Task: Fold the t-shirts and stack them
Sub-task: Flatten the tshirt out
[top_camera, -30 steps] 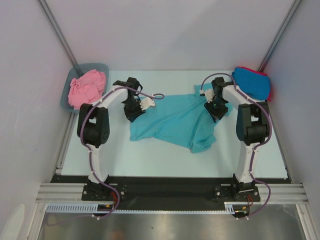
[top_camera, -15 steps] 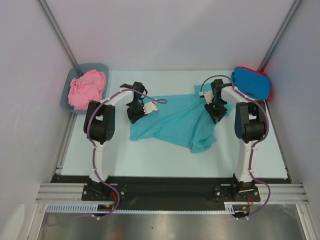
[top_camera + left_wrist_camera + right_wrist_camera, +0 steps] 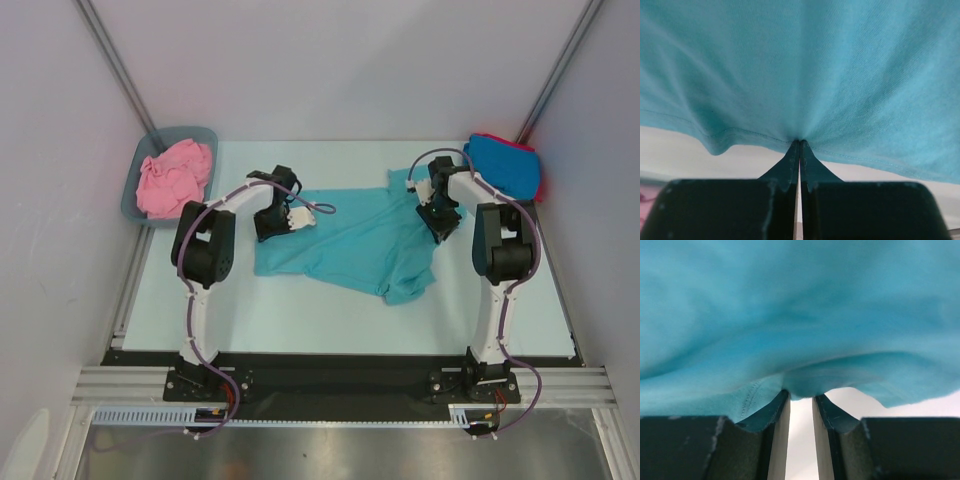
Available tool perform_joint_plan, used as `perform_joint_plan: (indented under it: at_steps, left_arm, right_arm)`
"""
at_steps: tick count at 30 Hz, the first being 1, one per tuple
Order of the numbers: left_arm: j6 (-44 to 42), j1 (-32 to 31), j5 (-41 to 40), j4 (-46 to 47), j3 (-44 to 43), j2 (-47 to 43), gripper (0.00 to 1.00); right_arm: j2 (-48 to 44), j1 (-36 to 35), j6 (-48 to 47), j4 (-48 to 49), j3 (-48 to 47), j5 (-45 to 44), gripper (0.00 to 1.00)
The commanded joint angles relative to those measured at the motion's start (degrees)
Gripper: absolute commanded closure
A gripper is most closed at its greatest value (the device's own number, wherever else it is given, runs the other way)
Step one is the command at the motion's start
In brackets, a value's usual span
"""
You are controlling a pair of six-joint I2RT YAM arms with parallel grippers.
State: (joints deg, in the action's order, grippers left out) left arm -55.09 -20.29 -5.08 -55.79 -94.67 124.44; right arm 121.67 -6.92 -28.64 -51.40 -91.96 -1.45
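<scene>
A teal t-shirt (image 3: 350, 245) lies spread and rumpled across the middle of the table. My left gripper (image 3: 268, 222) sits at its left edge. In the left wrist view that gripper (image 3: 799, 142) is shut on the hem of the teal cloth (image 3: 840, 75), which puckers toward the tips. My right gripper (image 3: 440, 215) is at the middle of the shirt's right edge. Up close, its jaws (image 3: 800, 394) stand a little apart, with a fold of teal cloth (image 3: 790, 305) bulging between the tips. A pink t-shirt (image 3: 172, 178) is crumpled at back left. A bright blue t-shirt (image 3: 503, 162) rests folded on a red one (image 3: 541, 185) at back right.
The pink shirt fills a grey-blue plastic tub (image 3: 205, 135) in the back left corner. The pale table (image 3: 300, 320) is walled by white panels on the left, the back and the right. Both arm bases stand at the near edge.
My left gripper closed on the shirt's left hem and the cloth there shifted slightly left. My right gripper's jaws narrowed around the middle of the right edge and moved a little right.
</scene>
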Motion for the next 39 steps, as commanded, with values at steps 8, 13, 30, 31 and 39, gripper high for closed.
perform_joint_plan:
  at_steps: [8, 13, 30, 31, 39]
  left_arm:
    - [-2.92, 2.27, -11.96, 8.06, 2.48, 2.03, 1.00]
    - [-2.30, 3.24, -16.45, 10.87, 2.39, 3.44, 1.00]
    - [0.50, 4.47, -8.83, 10.80, 1.96, -3.85, 0.48]
    - [1.29, 4.47, -3.41, 8.53, 0.12, -5.16, 0.46]
    - [1.84, 3.42, 10.88, 2.00, 3.34, -17.28, 0.18]
  right_arm:
    - [2.70, 8.50, -6.07, 7.80, 0.82, -11.46, 0.71]
    - [2.88, 9.55, -7.30, 8.15, 0.12, -12.60, 0.68]
    - [-0.90, 8.06, -4.76, -9.60, -13.95, 11.12, 0.07]
    - [-0.99, 7.97, -4.75, -10.21, -13.77, 12.08, 0.08]
    - [-14.15, 0.78, -10.63, -3.40, 5.50, 10.08, 0.10]
